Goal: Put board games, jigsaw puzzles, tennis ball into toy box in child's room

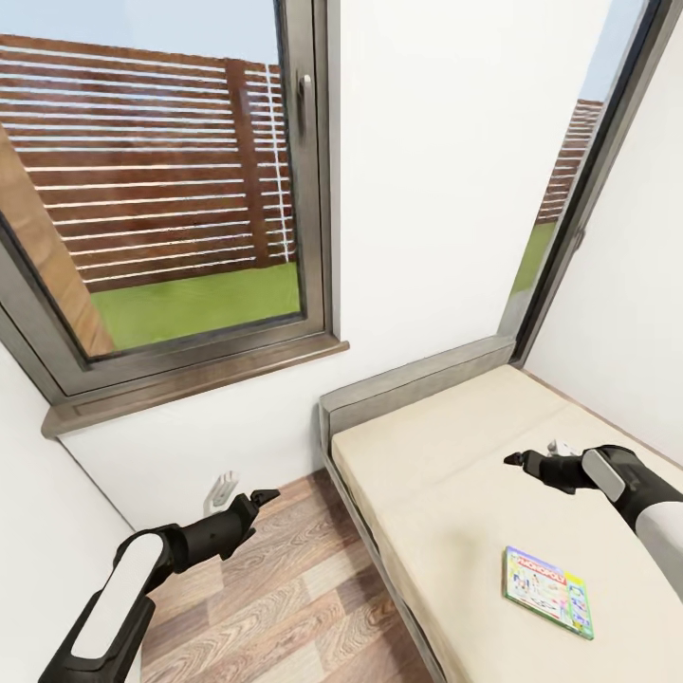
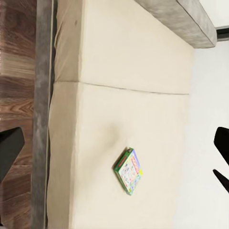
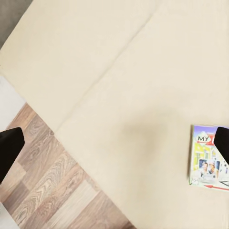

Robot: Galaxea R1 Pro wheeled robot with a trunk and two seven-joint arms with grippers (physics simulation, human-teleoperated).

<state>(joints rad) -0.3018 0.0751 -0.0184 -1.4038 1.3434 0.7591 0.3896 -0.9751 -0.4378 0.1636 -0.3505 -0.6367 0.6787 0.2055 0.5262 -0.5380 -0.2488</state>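
Hovering over the cream bed (image 1: pixel 446 474), the right gripper (image 1: pixel 513 459) hangs above bare mattress with nothing between its fingers; the head view shows only its dark tip, but the right wrist view has 1 finger at each side edge, set far apart, so it is judged released. The left gripper (image 1: pixel 266 495) hangs over the wood-plank floor (image 1: pixel 285 588) beside the bed; its fingers likewise frame the left wrist view at opposite edges, empty and spread. 1 board game (image 1: pixel 548 591), green-edged with a white face, lies flat on the mattress, nearer the robot than the right gripper and apart from it. Risk: a thin box on soft bedding offers little edge, so closing fingers may press it down or push it along instead of lifting it. A second game on the bed cannot be made out, and the box's far side is cut off in the right wrist view (image 3: pixel 207 157)
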